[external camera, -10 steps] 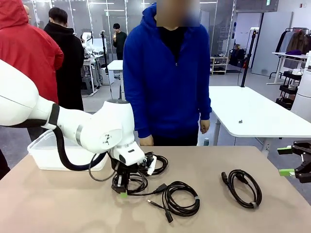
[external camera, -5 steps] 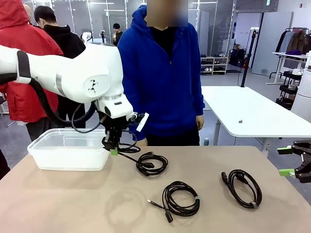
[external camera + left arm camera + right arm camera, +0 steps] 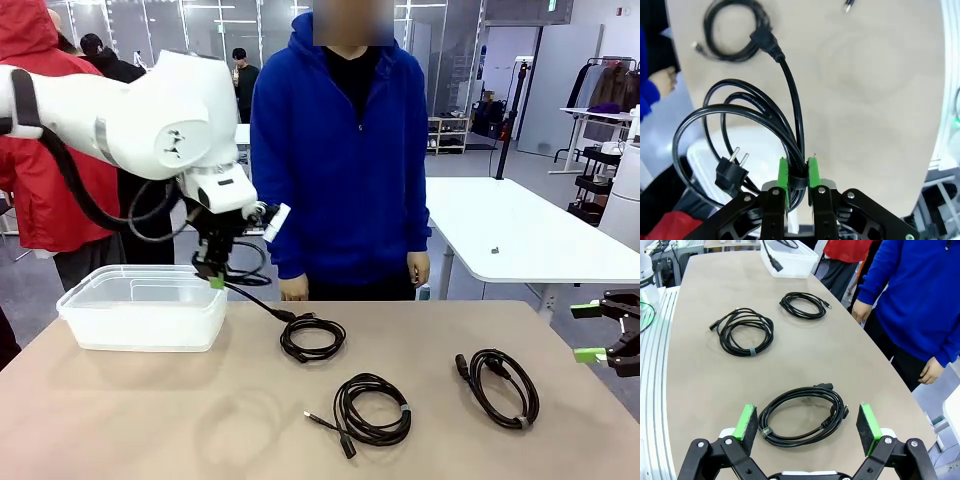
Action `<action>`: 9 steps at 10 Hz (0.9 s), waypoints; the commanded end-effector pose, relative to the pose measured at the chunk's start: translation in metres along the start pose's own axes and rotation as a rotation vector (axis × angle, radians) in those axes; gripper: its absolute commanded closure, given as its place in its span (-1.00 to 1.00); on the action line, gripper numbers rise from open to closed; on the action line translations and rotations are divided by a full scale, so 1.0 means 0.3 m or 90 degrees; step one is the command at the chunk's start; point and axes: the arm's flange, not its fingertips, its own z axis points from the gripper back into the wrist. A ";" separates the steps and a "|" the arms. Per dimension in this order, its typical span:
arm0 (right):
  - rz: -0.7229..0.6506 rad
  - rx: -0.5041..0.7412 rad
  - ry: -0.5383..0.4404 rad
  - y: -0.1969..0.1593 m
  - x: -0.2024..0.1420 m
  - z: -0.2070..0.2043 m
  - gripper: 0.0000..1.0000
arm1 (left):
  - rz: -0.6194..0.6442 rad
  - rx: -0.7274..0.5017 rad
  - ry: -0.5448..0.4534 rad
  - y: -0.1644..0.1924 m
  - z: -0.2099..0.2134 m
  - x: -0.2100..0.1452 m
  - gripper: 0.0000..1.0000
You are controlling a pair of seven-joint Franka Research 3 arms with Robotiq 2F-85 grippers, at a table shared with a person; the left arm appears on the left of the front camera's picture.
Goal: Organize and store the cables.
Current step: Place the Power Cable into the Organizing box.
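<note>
Left claw (image 3: 213,281) raised cable (image 3: 256,301) over bin (image 3: 140,322) edge | person (image 3: 340,160) close behind

Cables (image 3: 405,420) blk; bin (image 3: 140,325) clear-wht; table (image 3: 150,420) tan; fingers (image 3: 746,421) blk, grn pads; hoodie (image 3: 340,170) blue.

**Bright, open workshop room**

You face a bright room with glass partitions (image 3: 190,30) at the back and a grey floor (image 3: 470,165). A long white table (image 3: 520,240) stands to the right, with a clothes rack (image 3: 605,88) and a black trolley (image 3: 598,185) beyond it.
</note>
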 end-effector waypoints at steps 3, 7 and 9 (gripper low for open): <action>-0.003 0.002 0.009 0.002 0.004 0.003 -1.00 | 0.073 0.082 0.051 -0.047 0.006 -0.260 0.90; -0.003 0.002 0.009 0.002 0.004 0.003 -1.00 | 0.086 0.080 0.048 -0.034 -0.003 -0.355 0.90; -0.003 0.002 0.009 0.002 0.004 0.003 -1.00 | 0.086 0.080 0.048 -0.034 -0.003 -0.355 0.90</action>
